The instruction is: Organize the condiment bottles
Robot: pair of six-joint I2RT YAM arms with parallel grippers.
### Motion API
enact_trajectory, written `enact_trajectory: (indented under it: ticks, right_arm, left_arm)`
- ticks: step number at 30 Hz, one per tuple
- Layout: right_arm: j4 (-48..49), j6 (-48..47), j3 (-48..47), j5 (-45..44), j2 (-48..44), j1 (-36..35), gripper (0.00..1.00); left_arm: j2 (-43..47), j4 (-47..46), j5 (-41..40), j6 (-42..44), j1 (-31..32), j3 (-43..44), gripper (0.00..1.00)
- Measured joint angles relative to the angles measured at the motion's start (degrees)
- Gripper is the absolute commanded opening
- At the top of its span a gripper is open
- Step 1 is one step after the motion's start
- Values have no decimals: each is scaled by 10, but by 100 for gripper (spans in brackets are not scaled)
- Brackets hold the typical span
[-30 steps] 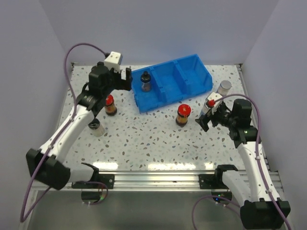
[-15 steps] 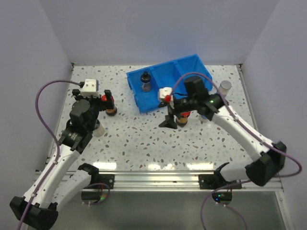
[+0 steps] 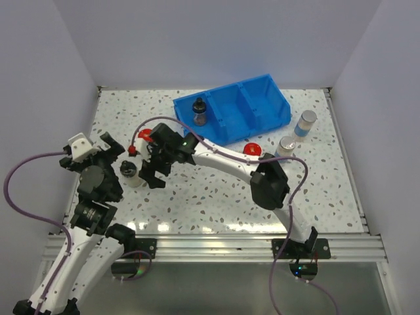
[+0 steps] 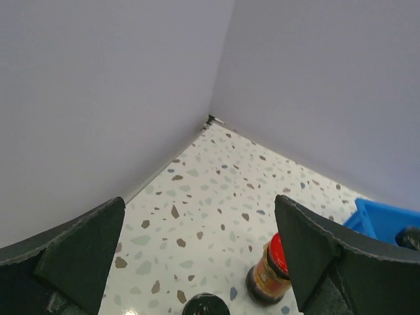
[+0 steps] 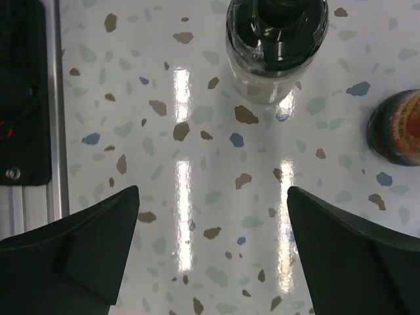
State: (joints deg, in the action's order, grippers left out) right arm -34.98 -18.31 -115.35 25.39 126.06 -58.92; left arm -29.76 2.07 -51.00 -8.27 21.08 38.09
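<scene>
Speckled table (image 3: 216, 197) — jars (image 3: 306, 123) scattered, lilac walls (image 3: 216, 39).

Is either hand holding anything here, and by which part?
Nothing is held. Both the left hand and the right hand are open and empty; the black-capped jar stands ahead of the right hand, untouched.

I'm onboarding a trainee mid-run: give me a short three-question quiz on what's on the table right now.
1. How many jars stand inside the blue three-compartment plastic bin?
2. True or false: both silver-grey-capped clear jars stand outside that bin.
3. The right end effector is: A, open, facing the black-capped clear jar on the table; B, shut on it; C, inside the bin.
Key: 1, one, the black-capped clear jar in the bin; 2, true; 3, A.
</scene>
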Motion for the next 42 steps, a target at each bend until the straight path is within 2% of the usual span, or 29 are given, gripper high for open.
enact_trajectory:
  ticks: [5, 11, 21, 24, 25, 28, 29, 30, 32, 36, 42]
  right_arm:
    - [20, 76, -58, -92, 66, -40, 99]
    - [62, 154, -122, -191, 125, -66, 98]
    - [141, 240, -202, -260, 206, -66, 95]
    - [149, 251, -228, -267, 232, -67, 91]
    - [152, 254, -238, -271, 240, -67, 89]
    - [160, 255, -254, -284, 256, -69, 66]
    - [162, 253, -256, -286, 257, -71, 55]
    - [162, 250, -256, -289, 257, -72, 37]
    - [158, 243, -259, -282, 257, -72, 23]
    - [143, 193, -260, -222, 255, -69, 10]
    - [69, 80, -184, -87, 189, -54, 1]
  left_arm:
    - [42, -47, -63, 4, 0, -19, 100]
    - [61, -59, -87, 4, 0, -24, 100]
    - [83, -72, -98, 5, -1, -33, 100]
    - [92, -81, -99, 6, -1, -36, 100]
    - [95, -84, -99, 6, -2, -38, 100]
    - [98, -89, -99, 6, -5, -40, 100]
    - [98, -89, -99, 6, -5, -40, 100]
    - [98, -89, -99, 6, -5, -40, 100]
    - [97, -89, -98, 6, -5, -40, 100]
    - [98, -89, -92, 6, -7, -41, 100]
    - [104, -89, -75, 6, -7, -41, 100]
